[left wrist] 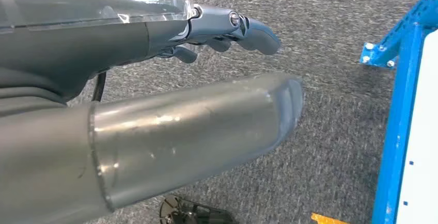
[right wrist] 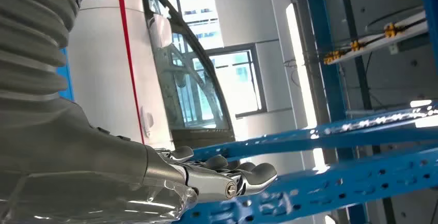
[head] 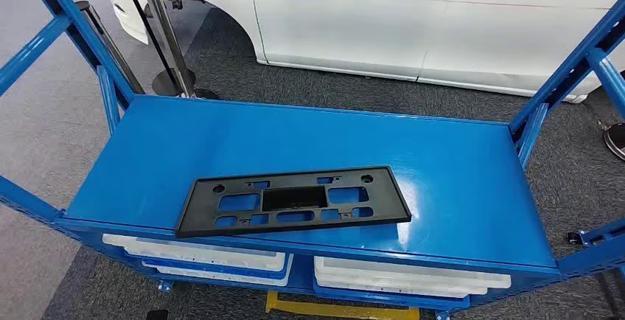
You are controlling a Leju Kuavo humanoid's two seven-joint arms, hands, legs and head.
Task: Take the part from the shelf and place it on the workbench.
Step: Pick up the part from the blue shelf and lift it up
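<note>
A white car (head: 413,18) with a thin red stripe along its glossy body fills the space behind everything, standing on coarse grey carpet (head: 221,69). In front of me is the blue shelf (head: 457,187), a painted metal rack with a broad, smooth, slightly shiny top deck and perforated angled uprights at its corners. Under that deck sit shallow white plastic trays (head: 199,254), long and flat with rounded rims, side by side on the lower level. The part (head: 291,200) lies flat on the top deck near its front edge, a little left of the middle and slightly askew: a matte black plastic plate, long and rectangular, pierced by several rectangular cut-outs and small round holes through which the blue shows. Nothing touches it. My left hand (left wrist: 227,30) hangs over the carpet beside a blue leg of the rack, its smooth grey fingers gently curved, a little apart and holding nothing. My right hand (right wrist: 222,175) is raised near the blue perforated beams, with the car's door and window beyond it; its metallic grey fingers are loosely bent, spaced apart and likewise empty.
</note>
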